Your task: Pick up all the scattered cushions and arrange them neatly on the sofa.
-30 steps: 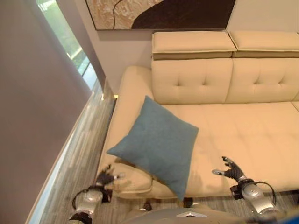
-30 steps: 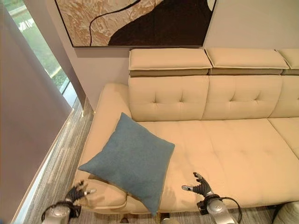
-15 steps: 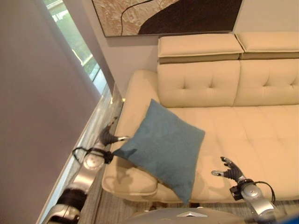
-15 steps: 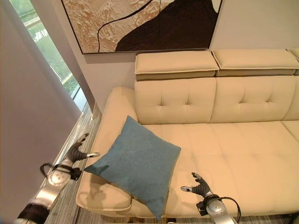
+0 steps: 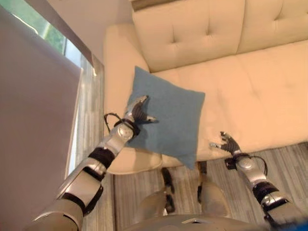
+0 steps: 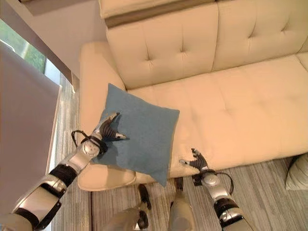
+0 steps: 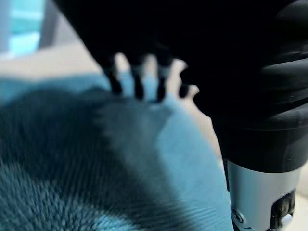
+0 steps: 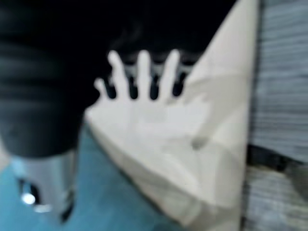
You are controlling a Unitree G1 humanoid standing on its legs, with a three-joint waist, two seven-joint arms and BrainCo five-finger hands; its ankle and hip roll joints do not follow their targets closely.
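A square teal-blue fabric cushion (image 5: 166, 118) lies tilted like a diamond at the left end of a cream tufted leather sofa (image 5: 250, 86). Its top corner lies on the armrest near the backrest, its left corner rests on the armrest, and its lowest corner hangs over the seat's front edge.

The robot's left hand (image 5: 138, 110) is over the cushion's left side, fingers spread and only loosely bent, thumb held apart. It is just above or lightly touching the fabric; which one is hard to tell, and nothing is gripped. The left wrist view shows the teal weave close beneath straight fingertips (image 7: 137, 89).

The right hand (image 5: 226, 143) hovers at the seat's front edge, to the right of the cushion and apart from it, fingers relaxed and spread, holding nothing.

At the right edge of the right eye view, part of a pale grey-green cushion (image 6: 298, 173) lies on the grey wood-plank floor (image 6: 269, 168).

The step in hand appears to be straightening the blue cushion. Next, the left hand likely needs a firm hold on the cushion to push or lift it upright against the backrest; the floor cushion remains to be collected.
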